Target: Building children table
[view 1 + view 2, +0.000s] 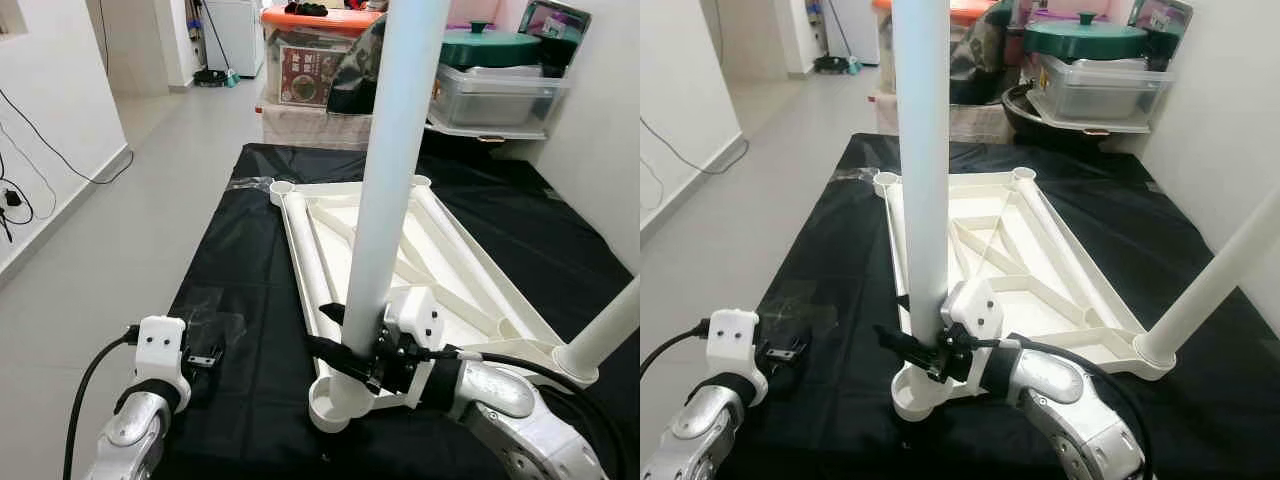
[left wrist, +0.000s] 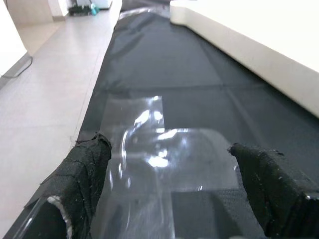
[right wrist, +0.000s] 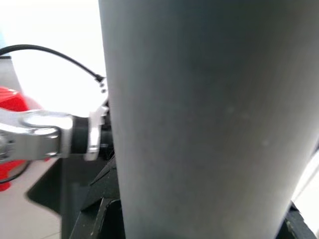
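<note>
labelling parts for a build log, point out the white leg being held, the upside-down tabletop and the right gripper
white leg (image 1: 390,180), left eye view, mid shaft
upside-down tabletop (image 1: 455,262), left eye view, inner rib
right gripper (image 1: 352,352), left eye view, between fingertips

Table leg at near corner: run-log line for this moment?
right gripper jaws shut on table leg | leg upright over tabletop corner socket | left gripper open, over black sheet

You see the white tabletop (image 1: 440,290) lying upside down; one leg (image 1: 385,200) stands upright in its near corner socket (image 1: 330,405).
</note>
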`<state>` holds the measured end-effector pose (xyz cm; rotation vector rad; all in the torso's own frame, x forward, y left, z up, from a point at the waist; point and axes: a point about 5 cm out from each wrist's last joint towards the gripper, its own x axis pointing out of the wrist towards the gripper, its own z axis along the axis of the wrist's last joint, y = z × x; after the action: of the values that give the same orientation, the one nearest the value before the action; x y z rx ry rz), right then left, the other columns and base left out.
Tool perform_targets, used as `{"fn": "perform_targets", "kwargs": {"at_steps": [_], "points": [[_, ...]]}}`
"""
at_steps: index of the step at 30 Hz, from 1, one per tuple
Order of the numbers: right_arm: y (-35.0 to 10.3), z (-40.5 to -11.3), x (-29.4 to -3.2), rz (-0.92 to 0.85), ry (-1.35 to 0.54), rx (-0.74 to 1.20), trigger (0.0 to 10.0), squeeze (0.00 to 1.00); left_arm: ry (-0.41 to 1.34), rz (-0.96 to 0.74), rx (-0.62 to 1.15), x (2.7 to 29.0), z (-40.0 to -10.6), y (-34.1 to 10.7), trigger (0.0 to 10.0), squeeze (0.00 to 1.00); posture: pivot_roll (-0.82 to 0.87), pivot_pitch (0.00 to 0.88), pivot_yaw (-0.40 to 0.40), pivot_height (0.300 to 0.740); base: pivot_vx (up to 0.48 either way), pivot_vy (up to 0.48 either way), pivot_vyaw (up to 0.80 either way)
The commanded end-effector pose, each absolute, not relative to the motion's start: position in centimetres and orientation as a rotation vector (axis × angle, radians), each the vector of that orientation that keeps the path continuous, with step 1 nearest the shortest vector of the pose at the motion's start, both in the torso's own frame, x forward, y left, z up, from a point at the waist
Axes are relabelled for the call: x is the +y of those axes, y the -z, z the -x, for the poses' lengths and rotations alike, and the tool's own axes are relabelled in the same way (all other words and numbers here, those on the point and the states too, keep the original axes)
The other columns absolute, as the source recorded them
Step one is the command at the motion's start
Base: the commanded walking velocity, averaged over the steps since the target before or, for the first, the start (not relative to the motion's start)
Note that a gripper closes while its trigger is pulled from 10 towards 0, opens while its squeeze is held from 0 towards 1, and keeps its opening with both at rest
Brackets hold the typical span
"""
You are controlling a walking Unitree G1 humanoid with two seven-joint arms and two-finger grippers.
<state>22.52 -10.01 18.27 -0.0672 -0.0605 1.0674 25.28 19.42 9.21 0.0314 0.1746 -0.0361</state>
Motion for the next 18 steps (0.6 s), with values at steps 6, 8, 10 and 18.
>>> {"fn": "perform_targets", "kwargs": {"at_steps": [6,8,10,18], "points": [[-17.5,-22.8,-9.7,0.129,-1.079,-0.074,0.0,0.00,0.044,-0.031,0.190,19.1,-25.3,-8.7,10.0,0.00,0.14,0.000,-0.075,0.740,0.000,0.000,0.00],[-17.5,-23.2,-9.7,0.159,-1.083,-0.077,0.0,0.00,0.047,-0.032,0.186,19.1,-25.4,-8.8,10.0,0.00,0.14,0.000,-0.074,0.740,0.000,0.000,0.00],[-17.5,-23.8,-9.7,0.199,-1.090,-0.081,0.0,0.00,0.051,-0.032,0.181,19.1,-25.6,-8.8,10.0,0.00,0.14,0.000,-0.075,0.740,0.000,0.000,0.00],[-16.9,-24.2,-9.7,0.278,-1.108,-0.078,0.0,0.00,0.055,-0.019,0.173,18.5,-25.7,-8.8,10.0,0.00,0.14,0.000,-0.089,0.740,0.000,0.000,0.00]]}}
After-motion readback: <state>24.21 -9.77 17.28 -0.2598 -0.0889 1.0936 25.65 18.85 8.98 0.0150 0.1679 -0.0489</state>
